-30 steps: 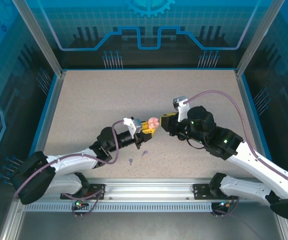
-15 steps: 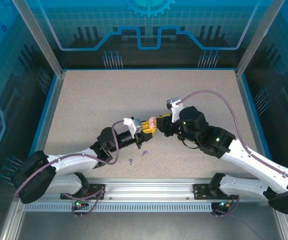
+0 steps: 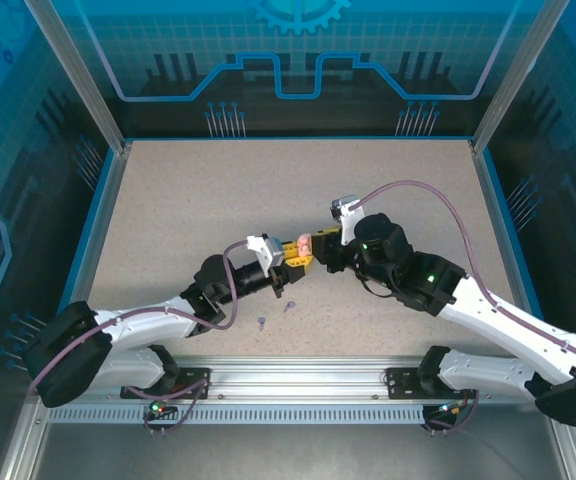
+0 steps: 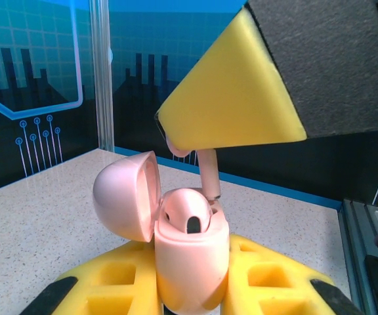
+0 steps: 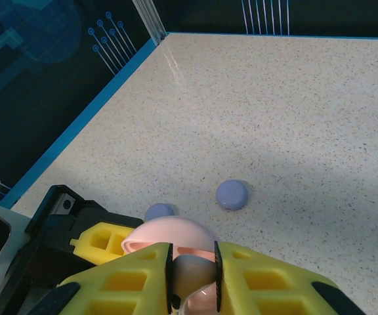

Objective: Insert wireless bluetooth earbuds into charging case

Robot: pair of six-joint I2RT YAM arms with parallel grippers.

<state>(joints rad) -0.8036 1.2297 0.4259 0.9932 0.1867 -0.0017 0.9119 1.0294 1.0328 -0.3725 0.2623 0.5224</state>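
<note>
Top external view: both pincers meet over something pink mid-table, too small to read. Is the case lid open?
Observer: Yes. The left wrist view shows the pink charging case held upright by the left pincer, with its lid swung open to the left.
Operator: Earbud in yet?
Observer: Not seated. The right pincer is shut on a pink earbud, stem pointing down, its tip just at the case's rim.
</note>
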